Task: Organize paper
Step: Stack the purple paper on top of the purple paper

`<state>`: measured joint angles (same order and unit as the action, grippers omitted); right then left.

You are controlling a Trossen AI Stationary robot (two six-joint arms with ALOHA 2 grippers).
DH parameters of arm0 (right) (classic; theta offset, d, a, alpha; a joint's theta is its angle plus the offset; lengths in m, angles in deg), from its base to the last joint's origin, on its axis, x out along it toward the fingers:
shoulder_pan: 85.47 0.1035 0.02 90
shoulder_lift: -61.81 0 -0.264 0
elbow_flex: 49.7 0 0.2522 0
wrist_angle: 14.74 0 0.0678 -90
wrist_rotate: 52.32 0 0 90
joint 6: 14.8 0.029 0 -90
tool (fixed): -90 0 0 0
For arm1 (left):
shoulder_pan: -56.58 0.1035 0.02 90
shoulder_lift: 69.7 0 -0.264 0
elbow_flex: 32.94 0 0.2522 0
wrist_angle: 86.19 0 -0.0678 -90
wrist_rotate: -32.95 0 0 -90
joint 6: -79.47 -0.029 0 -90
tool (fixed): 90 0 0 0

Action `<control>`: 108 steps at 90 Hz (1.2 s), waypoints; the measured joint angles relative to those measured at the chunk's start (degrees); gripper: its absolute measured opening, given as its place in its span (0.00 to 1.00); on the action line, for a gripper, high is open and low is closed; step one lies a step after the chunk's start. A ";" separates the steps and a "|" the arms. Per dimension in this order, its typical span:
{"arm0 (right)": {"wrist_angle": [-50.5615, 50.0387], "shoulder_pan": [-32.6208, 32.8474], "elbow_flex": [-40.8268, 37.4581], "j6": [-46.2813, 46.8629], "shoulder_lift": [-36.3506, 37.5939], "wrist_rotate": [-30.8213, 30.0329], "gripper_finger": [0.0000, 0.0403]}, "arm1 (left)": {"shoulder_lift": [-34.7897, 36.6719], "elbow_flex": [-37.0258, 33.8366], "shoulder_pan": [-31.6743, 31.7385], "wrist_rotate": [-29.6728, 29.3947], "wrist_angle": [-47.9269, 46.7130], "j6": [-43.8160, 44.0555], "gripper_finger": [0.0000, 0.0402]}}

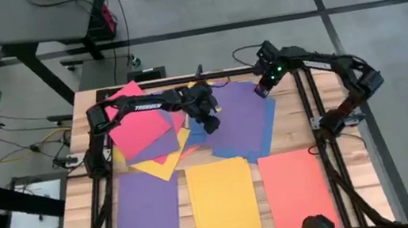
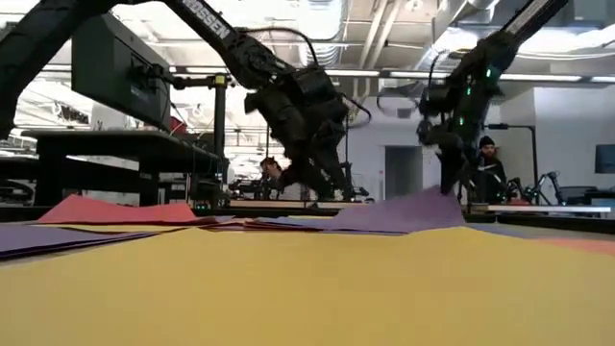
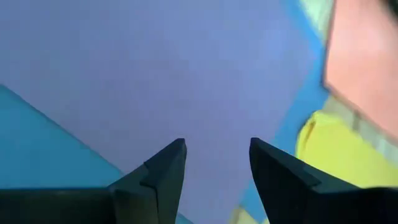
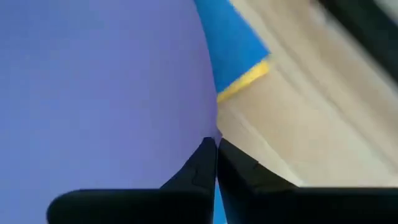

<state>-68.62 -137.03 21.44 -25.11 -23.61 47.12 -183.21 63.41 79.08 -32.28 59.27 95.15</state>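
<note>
A loose heap of paper lies on the table's far half: a red sheet (image 1: 137, 119), purple sheets, yellow and blue ones. The large purple sheet (image 1: 240, 117) lies on top at the right. My right gripper (image 1: 265, 91) is shut on that sheet's far right corner. My left gripper (image 1: 209, 123) stands open over the heap's middle, its fingers close above a purple sheet (image 3: 186, 74); whether they touch it does not show. Along the near edge lie a purple sheet (image 1: 148, 214), a yellow one (image 1: 223, 203) and a red one (image 1: 304, 188), flat and side by side. My right gripper pinches the large purple sheet's edge (image 4: 208, 134) at its far right corner between the two shut fingers, which come slanting down from above. One layer or several, I cannot tell. That corner (image 2: 437, 200) is raised into a peak, while the sheet's remainder lies on the heap.
Bare wood shows at the table's far right (image 4: 298, 124) beside the lifted corner. Black frame posts stand at the table's left and right sides (image 1: 325, 125). A person (image 2: 488, 159) stands in the room beyond the table.
</note>
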 joint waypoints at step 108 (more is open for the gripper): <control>-14.16 23.37 20.26 4.71 21.08 1.31 0.00 | 21.70 5.15 13.16 -0.44 -5.46 -17.31 0.52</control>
<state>-82.78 -113.66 41.70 -20.40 -2.53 48.43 -161.51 68.57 92.24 -32.71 53.81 77.84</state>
